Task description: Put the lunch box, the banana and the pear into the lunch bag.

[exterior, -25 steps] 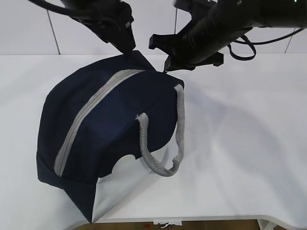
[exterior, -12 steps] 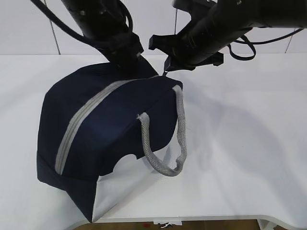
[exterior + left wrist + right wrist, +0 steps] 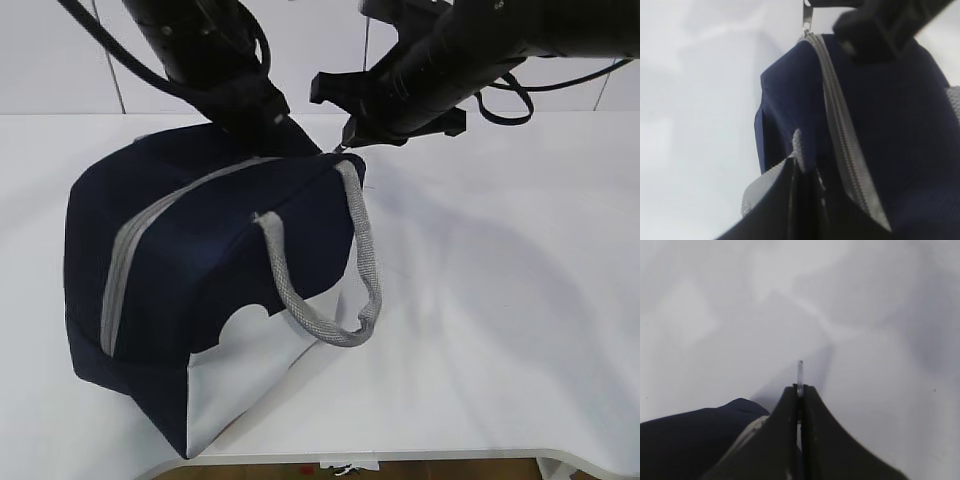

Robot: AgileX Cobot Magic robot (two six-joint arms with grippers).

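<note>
No readable text or labels appear anywhere.

Your left gripper has dropped from above the lunch bag onto its far top edge and clamped shut on the fabric there — a second ago its jaws stood apart. The bag has shifted with it: its body now sits further left and more upright, and the near handle has swung left.

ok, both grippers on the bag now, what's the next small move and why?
Probably keep the right gripper nearly still at this end while the left one lifts the bag and pulls it left, then open the right one. It is shut on the zipper pull, the left gripper clamps the lunch bag, and the zipper looks fully closed.
</note>
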